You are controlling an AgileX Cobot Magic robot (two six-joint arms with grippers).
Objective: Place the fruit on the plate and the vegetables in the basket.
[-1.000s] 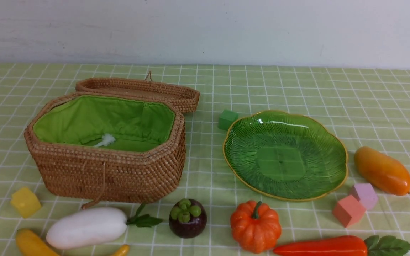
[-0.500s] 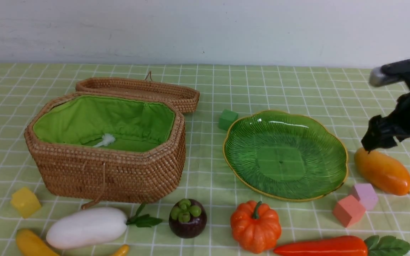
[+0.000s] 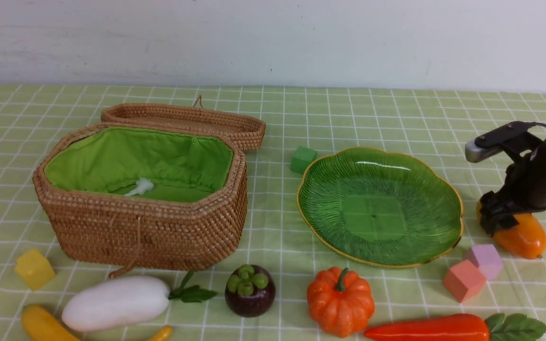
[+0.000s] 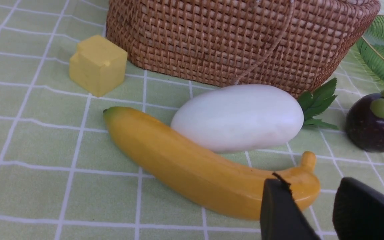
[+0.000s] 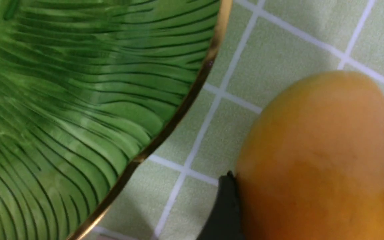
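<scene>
Half the mango (image 3: 522,237) behind the right claw (image 3: 497,221), grip unclear; left claw (image 4: 313,196) partly open.

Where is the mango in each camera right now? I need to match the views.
Front view: the mango lies at the right, beside the plate, under the right tool.
Left wrist view: not in it.
Right wrist view: the mango shows close up between the tool's fingers, next to the plate.
Shared landmark: the plate, which also shows at the edge of the left wrist view.

Plain white wall (image 3: 273,38), green checked tablecloth (image 3: 396,113)
</scene>
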